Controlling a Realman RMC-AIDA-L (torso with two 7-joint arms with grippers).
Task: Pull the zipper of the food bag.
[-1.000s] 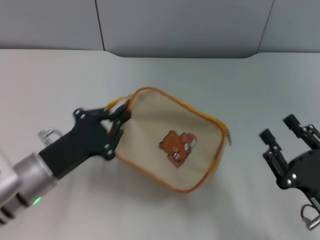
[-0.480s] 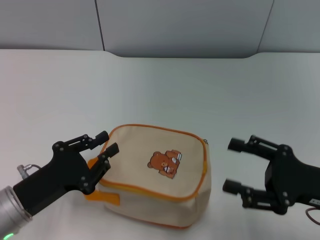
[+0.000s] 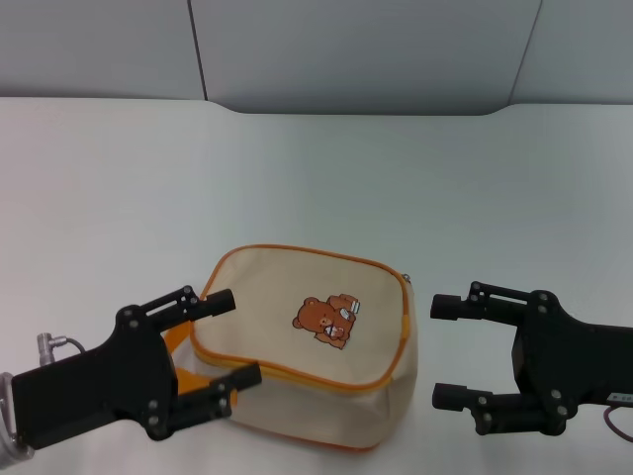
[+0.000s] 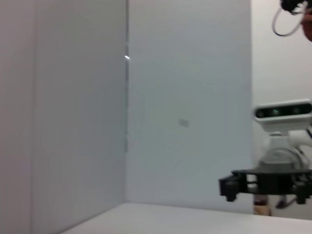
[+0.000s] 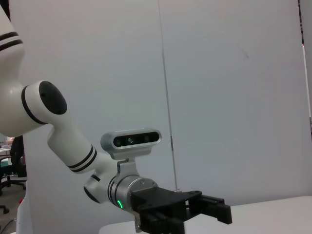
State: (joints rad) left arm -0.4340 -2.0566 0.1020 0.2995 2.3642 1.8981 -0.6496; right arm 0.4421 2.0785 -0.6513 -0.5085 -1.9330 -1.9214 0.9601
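The food bag (image 3: 316,346) sat lower centre, hemmed by the left tool (image 3: 223,336) and right tool (image 3: 447,351); the surface (image 3: 326,178) above lay bare.

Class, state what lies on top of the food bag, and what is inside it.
The food bag shows only its bear picture on top; both open grippers flank it, left, right. Its contents are hidden.

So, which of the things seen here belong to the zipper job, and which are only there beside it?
Belong to the job:
- food bag, lying on the table
- zipper, small pull tab at the bag's right corner
- left gripper, open at the bag's left end
- right gripper, open, just right of the bag, apart from it

Only there:
- white table
- grey wall panels
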